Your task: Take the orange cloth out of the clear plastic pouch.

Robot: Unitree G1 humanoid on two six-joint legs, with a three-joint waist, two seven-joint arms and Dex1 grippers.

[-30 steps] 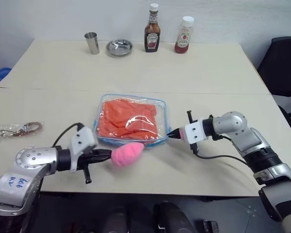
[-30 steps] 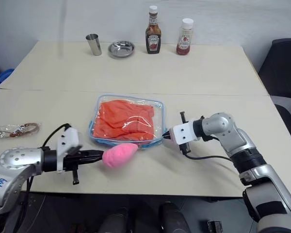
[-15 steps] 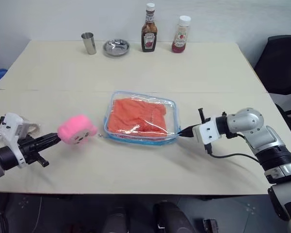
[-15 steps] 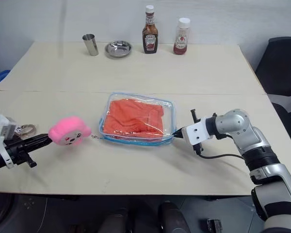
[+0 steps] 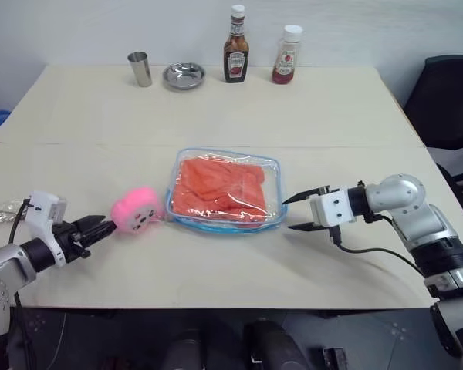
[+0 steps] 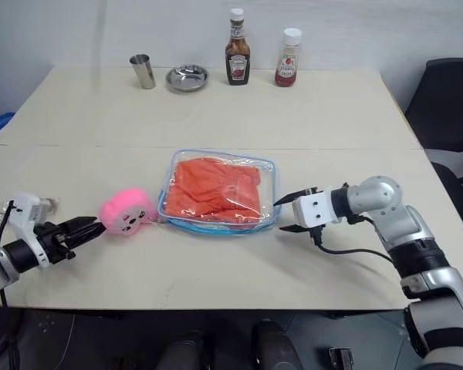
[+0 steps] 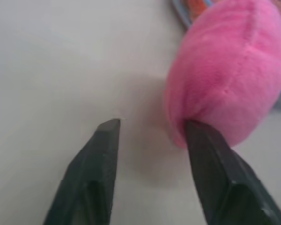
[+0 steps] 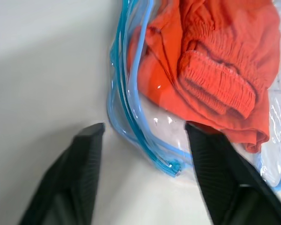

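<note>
One orange cloth (image 5: 220, 187) lies bunched inside the clear pouch (image 5: 272, 166) at my table's (image 5: 332, 123) centre; pink toy (image 5: 136, 210) touches it at nine o'clock. Left gripper (image 5: 100, 230) and right gripper (image 5: 299, 212) both spread, empty.

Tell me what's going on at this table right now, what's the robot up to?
The robot is working on a clear plastic pouch lying on the table, with the orange cloth inside it. Its right end effector is open at the pouch's right edge, gripping nothing. Its left end effector is open too, beside a pink plush toy resting against the pouch's left side. The cloth has not been pulled out yet.
</note>
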